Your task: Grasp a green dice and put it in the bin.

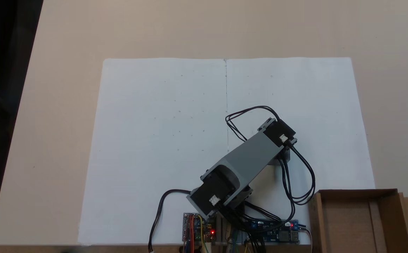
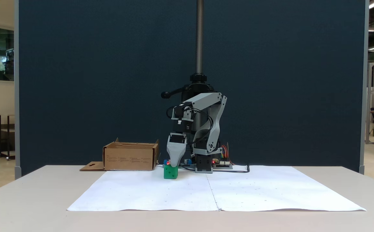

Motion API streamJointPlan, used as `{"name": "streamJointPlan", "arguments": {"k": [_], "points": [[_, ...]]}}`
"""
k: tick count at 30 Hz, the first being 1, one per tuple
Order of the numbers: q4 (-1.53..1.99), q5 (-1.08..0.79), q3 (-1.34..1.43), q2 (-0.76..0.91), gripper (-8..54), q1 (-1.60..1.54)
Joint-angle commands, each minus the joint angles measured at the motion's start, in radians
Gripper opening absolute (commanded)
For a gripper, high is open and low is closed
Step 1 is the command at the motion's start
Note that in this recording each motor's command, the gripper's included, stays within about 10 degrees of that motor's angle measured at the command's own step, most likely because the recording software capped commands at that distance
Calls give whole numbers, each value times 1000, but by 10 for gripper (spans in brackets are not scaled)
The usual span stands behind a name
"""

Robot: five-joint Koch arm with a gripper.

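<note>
Claw: the gripper (image 2: 174,165) sits just below centre of the front-on fixed view, pointing straight down, its pale grey tapered finger (image 2: 176,153) meeting the top of the green dice (image 2: 170,172).
Claw state: only one broad finger faces that camera and the other jaw lies behind it, so I cannot tell whether it is spread, closed or already pinching the cube.
Dice position: it rests on the white paper (image 2: 238,190), low and slightly left of centre in that view, directly under the claw; in the top-down fixed view the arm (image 1: 251,154) covers that spot.
Dice handling: judging by looks, a small rigid cube, light, smooth-faced with rounded edges, so probably a little slippery and apt to squirt out if pinched near a corner.
Where to hold: two opposite flat side faces, jaws square to them and low enough to pass the rounded top edge.
Fragility: seems sturdy; a short drop should not hurt it, though it may roll.
Bin: the brown cardboard bin (image 2: 130,157) stands left of the arm in the front-on view, near the dice but apart from it; in the top-down view it fills the lower right corner (image 1: 316,218), open-topped.
Table: pale surface (image 1: 63,88) around the paper.
</note>
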Motion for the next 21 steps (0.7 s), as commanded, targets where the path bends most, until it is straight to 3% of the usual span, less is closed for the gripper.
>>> {"name": "streamJointPlan", "arguments": {"k": [1,21], "points": [[-28,-123,-46,12,422,17],[-23,-169,-17,-6,403,41]]}}
